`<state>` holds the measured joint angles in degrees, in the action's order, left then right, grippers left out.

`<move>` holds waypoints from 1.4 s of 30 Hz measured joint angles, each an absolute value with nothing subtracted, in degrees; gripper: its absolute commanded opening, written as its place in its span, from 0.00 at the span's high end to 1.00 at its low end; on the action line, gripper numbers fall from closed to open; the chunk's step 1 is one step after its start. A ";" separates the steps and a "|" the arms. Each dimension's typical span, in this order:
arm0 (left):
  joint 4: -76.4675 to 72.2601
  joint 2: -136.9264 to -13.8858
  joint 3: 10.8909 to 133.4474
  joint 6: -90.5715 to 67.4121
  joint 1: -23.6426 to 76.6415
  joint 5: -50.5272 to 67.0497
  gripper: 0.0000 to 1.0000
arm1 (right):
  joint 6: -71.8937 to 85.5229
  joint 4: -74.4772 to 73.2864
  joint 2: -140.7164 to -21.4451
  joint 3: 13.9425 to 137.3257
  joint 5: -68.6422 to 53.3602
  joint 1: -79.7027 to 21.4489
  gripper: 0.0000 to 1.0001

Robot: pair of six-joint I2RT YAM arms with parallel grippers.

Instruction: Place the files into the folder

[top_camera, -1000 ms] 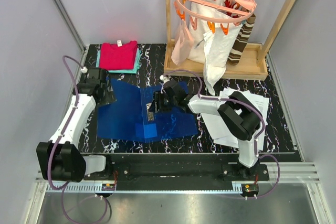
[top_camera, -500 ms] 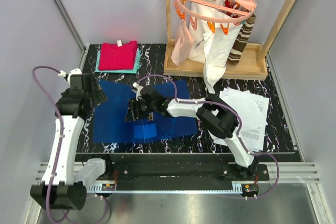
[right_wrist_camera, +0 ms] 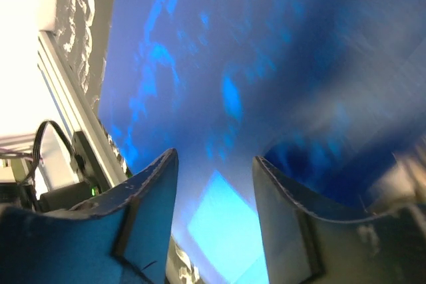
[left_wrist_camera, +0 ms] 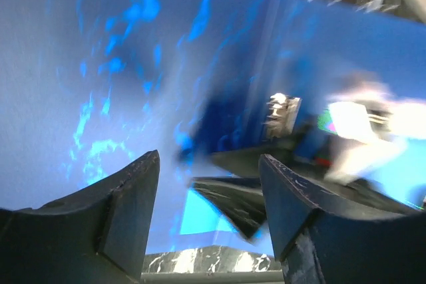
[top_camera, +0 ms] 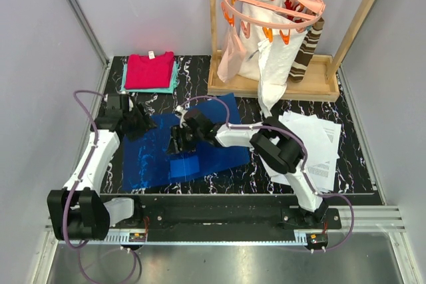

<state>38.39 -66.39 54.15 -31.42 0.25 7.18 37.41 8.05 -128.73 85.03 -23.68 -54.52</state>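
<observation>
A: Where's the folder (top_camera: pixel 150 157)?
B: On the table (top_camera: pixel 193 74), centre-left. The files (top_camera: pixel 319 141) lie right, partly behind the right arm (top_camera: pixel 279 151).
A: And the left fingers (top_camera: pixel 140 123), the right fingers (top_camera: pixel 177 140)?
B: Both spread, gripping nothing. The wrist views are blurred.

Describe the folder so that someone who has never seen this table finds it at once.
Start at the black marbled table; on its left-centre part lies the folder, a large flat sheet. It is the only glossy royal-blue thing there, unlike the red and teal folded cloths at the far edge behind it and the white printed papers to its right.
</observation>
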 measured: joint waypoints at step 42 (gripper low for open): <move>16.95 -83.26 39.16 -45.54 11.64 10.35 0.55 | 54.59 31.66 -118.69 55.92 -31.86 -42.61 0.63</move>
